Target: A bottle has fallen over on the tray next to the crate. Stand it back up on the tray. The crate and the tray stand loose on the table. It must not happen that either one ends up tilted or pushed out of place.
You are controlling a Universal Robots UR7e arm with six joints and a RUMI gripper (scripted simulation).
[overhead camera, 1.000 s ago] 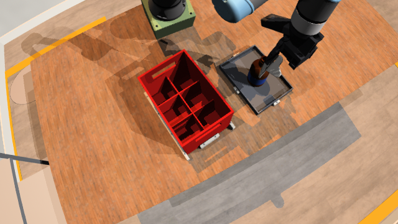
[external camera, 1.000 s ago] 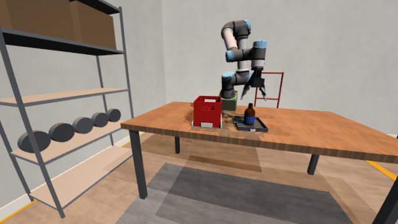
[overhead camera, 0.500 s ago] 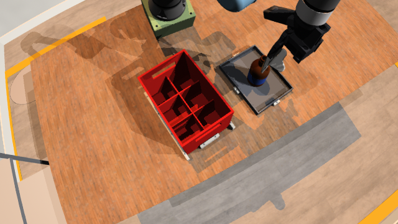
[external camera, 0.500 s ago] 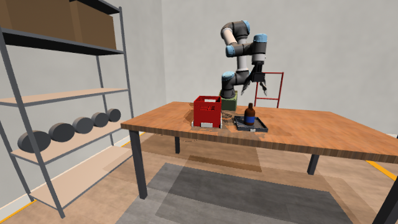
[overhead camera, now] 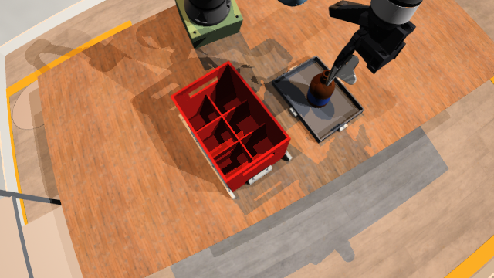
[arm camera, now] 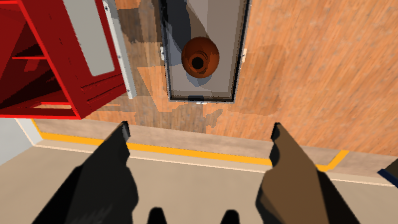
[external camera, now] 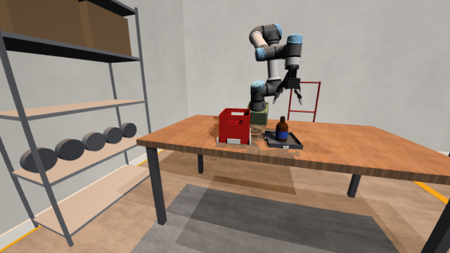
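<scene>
In the exterior view, a grey rug (external camera: 267, 225) lies on the floor nearest the camera, with a grey metal shelf rack (external camera: 21, 105) at the left carrying dark oval discs (external camera: 70, 148) on one board and brown cardboard boxes (external camera: 102, 28) on top. Beyond the rug stands the wooden desk (external camera: 351, 147) on dark legs.

On the desk, the red plastic crate (external camera: 235, 131) with its inner dividers stands to the left. Just to its right, apart from it, lies the shallow dark grey tray (external camera: 294, 144). The brown glass bottle with a blue label (external camera: 281, 130) stands upright on the tray, roughly in its middle, its open neck facing up in the wrist view (arm camera: 199, 56).

Above and slightly beyond the bottle hangs the black two-jaw gripper (external camera: 287, 94), pointing down, well clear of the bottle's top. Its jaws are spread to their full width and hold nothing; the wrist view shows both fingers wide apart with only floor between them.

Farther back, the arm's green base block (external camera: 263, 117) sits at the desk's far edge, and a red tubular frame (external camera: 318, 98) stands behind it, near the grey wall.
</scene>
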